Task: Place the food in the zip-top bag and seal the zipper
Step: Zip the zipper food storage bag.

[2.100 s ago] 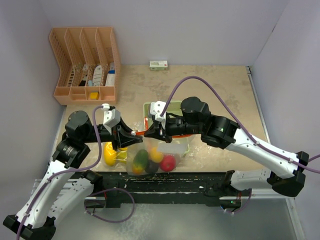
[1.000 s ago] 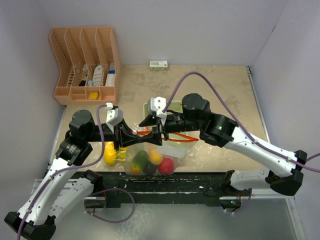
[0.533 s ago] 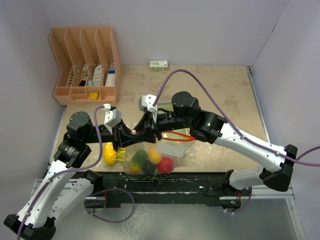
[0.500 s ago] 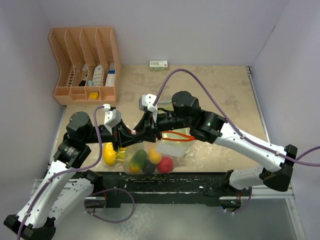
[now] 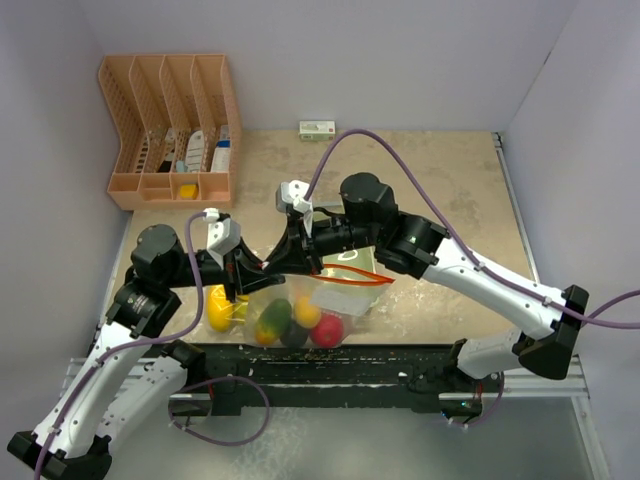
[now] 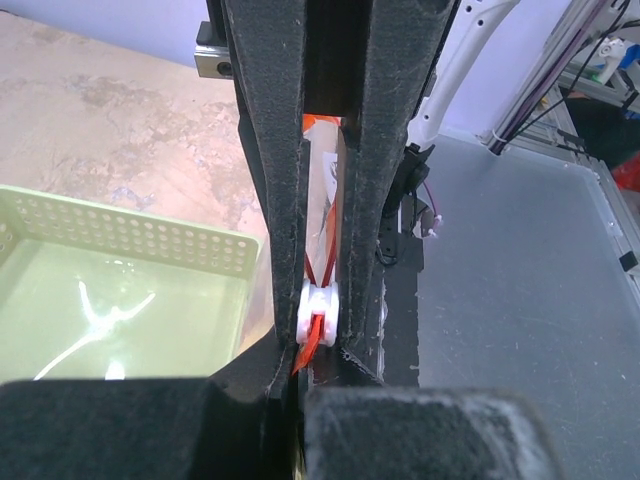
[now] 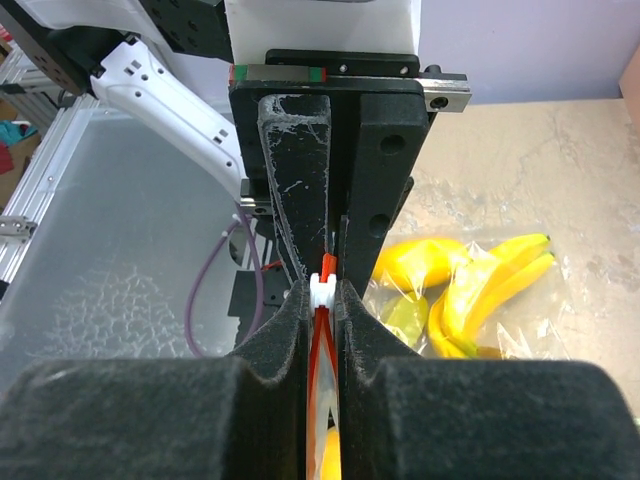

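Top external view shows us the left fingers (image 5: 255,272) and right fingers (image 5: 278,262) meeting tip to tip above the near part of the desk (image 5: 440,180), both on the zipper (image 5: 352,281) of the bag (image 5: 340,300). We see the left fingers fully closed, pinching the orange strip. In the right wrist view the right fingers (image 7: 323,400) are likewise pressed together on the zipper (image 7: 322,365), with a white slider (image 7: 321,290) held between their tips. From the left wrist we find the same slider (image 6: 320,305) sitting between the right fingers (image 6: 322,200). Behind the right fingers the zipper's two strips stand apart in a loop, so that stretch of the mouth is open. The bag hangs below both sets of fingers with the food (image 5: 297,322) inside, and a mango and a red fruit show through the plastic. A green tray (image 6: 120,235) lies on the desk to one side of the fingers.
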You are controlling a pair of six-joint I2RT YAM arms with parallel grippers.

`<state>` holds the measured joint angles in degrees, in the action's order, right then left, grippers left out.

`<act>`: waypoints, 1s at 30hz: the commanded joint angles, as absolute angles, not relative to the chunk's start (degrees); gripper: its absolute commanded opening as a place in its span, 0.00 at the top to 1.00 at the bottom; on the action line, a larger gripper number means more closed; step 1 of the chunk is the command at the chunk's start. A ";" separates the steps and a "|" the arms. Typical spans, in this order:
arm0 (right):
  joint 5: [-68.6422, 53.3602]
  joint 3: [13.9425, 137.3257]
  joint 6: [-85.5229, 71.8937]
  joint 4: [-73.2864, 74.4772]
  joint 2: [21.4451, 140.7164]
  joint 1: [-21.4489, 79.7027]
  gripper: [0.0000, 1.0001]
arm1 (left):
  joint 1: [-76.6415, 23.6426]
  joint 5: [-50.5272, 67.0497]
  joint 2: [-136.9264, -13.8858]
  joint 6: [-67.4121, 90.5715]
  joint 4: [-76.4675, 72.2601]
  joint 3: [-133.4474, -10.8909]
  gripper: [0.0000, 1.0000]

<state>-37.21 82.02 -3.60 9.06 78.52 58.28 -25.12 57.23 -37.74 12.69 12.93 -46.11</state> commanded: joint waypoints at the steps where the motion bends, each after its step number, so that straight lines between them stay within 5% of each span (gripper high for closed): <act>1: -38.67 84.89 -4.03 8.96 79.19 57.98 1.00 | -24.97 56.99 -37.29 11.99 9.67 -46.97 1.00; 23: -38.19 74.20 -4.48 10.95 72.14 53.17 1.00 | -25.01 52.71 -35.87 11.89 10.28 -48.74 1.00; 30: -42.21 76.04 -5.03 10.15 73.20 53.17 1.00 | -24.96 60.56 -39.06 12.14 5.56 -47.59 0.96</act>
<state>-38.00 74.54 -4.23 9.63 72.99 53.56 -25.15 55.05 -37.65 12.49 12.97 -46.13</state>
